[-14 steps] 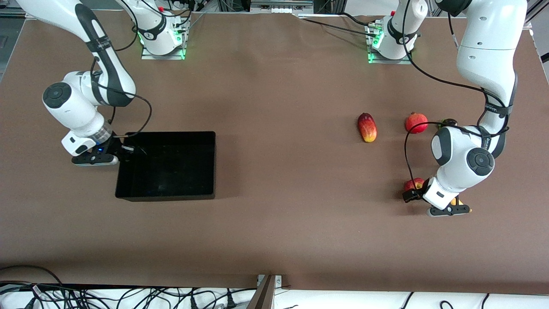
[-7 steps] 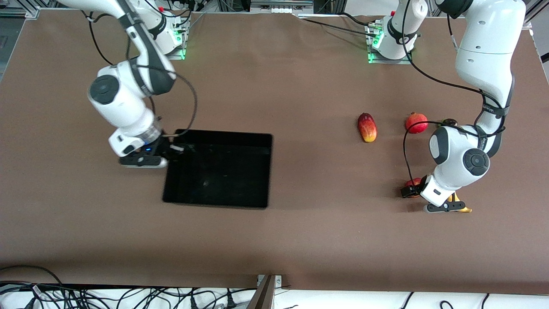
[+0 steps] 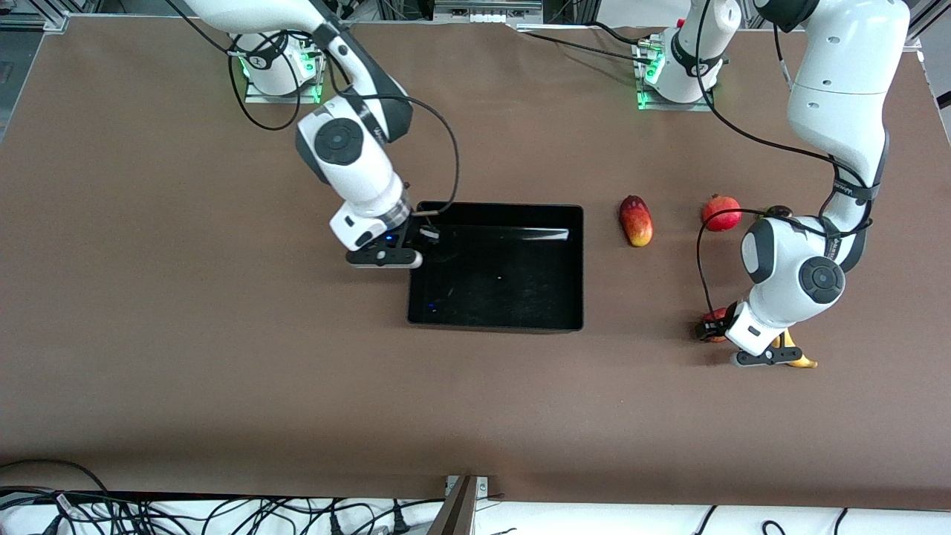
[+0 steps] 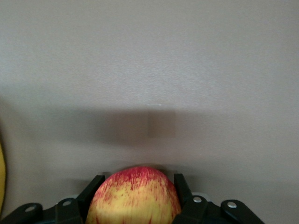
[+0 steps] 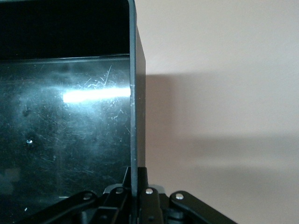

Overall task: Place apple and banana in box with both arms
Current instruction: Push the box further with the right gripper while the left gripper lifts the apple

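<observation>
My right hand (image 3: 416, 249) pinches the wall of the box (image 3: 496, 321) at the corner nearest the right arm's base; in the right wrist view its fingers (image 5: 122, 189) press together on either side of the thin black rim (image 5: 133, 93). The box is held up above the brown desk (image 3: 223, 371), roughly midway along it, and its glossy floor holds no fruit. My left hand (image 3: 712, 327) is down at the desk toward the left arm's end, with its fingers (image 4: 183, 186) closed against both flanks of the apple (image 4: 134, 198), whose red-streaked yellow skin fills the gap between them in the left wrist view. In the front view the apple (image 3: 715, 318) shows only as a red patch under my wrist. The banana (image 3: 801, 362) lies on the desk just beside the apple, mostly hidden by my left arm, with its yellow end showing. A red-yellow mango (image 3: 636, 220) and a red pomegranate (image 3: 721, 212) rest farther from the front camera than the apple, well apart from it, the mango just beside the box.
</observation>
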Available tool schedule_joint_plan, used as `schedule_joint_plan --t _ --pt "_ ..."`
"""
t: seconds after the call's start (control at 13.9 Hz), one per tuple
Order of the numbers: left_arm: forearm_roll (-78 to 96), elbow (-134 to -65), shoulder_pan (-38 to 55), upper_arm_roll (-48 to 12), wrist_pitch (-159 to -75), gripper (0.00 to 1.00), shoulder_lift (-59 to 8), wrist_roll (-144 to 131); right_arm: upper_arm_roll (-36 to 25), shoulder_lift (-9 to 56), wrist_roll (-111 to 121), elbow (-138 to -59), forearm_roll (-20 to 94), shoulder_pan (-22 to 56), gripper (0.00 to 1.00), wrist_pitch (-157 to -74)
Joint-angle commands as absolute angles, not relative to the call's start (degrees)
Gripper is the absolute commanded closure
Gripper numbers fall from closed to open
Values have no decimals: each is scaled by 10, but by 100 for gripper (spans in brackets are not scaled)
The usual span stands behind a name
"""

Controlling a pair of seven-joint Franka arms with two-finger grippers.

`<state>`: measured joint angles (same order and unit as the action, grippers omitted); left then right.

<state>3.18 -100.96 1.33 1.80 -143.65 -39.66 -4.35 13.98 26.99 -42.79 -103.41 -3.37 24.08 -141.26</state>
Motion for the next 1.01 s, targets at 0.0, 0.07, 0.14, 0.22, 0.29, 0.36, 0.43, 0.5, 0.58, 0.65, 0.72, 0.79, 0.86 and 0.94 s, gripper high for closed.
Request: schedule_joint_plan --t 0.0,0.07,0.14,0.22,0.29,0.36,0.43,0.5,0.58,0.65,0.72,0.79,0.86,0.94 --pt "36 -1018 17 13 -1368 100 -340 -45 90 324 -469 -957 -39 313 100 -1405" --pt "36 -1016 18 12 -1331 100 -316 -45 69 342 -482 -938 -40 339 100 -1404" --pt "36 -1009 25 11 -1294 100 -294 -47 52 359 -503 -928 -41 364 100 -1404" --pt "36 -1003 28 10 -1258 100 -274 -55 35 376 -526 -914 -48 392 100 -1404" --pt "36 -995 33 9 -1230 100 -261 -70 17 387 -541 -901 -59 415 100 -1404" --pt "36 -985 42 4 -1203 100 -252 -89 6 398 -550 -895 -65 434 100 -1404" --pt "36 -974 46 -4 -1188 100 -250 -104 -1 407 -553 -892 -66 445 100 -1404" --pt "37 -967 53 -19 -1180 100 -247 -138 -2 415 -553 -886 -67 453 100 -1404" --pt "36 -966 59 -32 -1178 100 -245 -182 -5 419 -552 -883 -71 456 100 -1406" --pt "36 -965 65 -46 -1179 100 -245 -216 -6 420 -551 -883 -77 456 100 -1407" --pt "36 -965 85 -51 -1180 100 -247 -243 -6 420 -551 -882 -79 456 1 -1408" --pt "36 -965 101 -53 -1183 100 -248 -267 -6 418 -548 -882 -85 456 0 -1408" --pt "37 -965 116 -53 -1183 100 -249 -285 -7 416 -545 -881 -86 455 0 -1407" --pt "41 -965 134 -54 -1183 100 -250 -294 -8 411 -540 -881 -85 452 0 -1406"
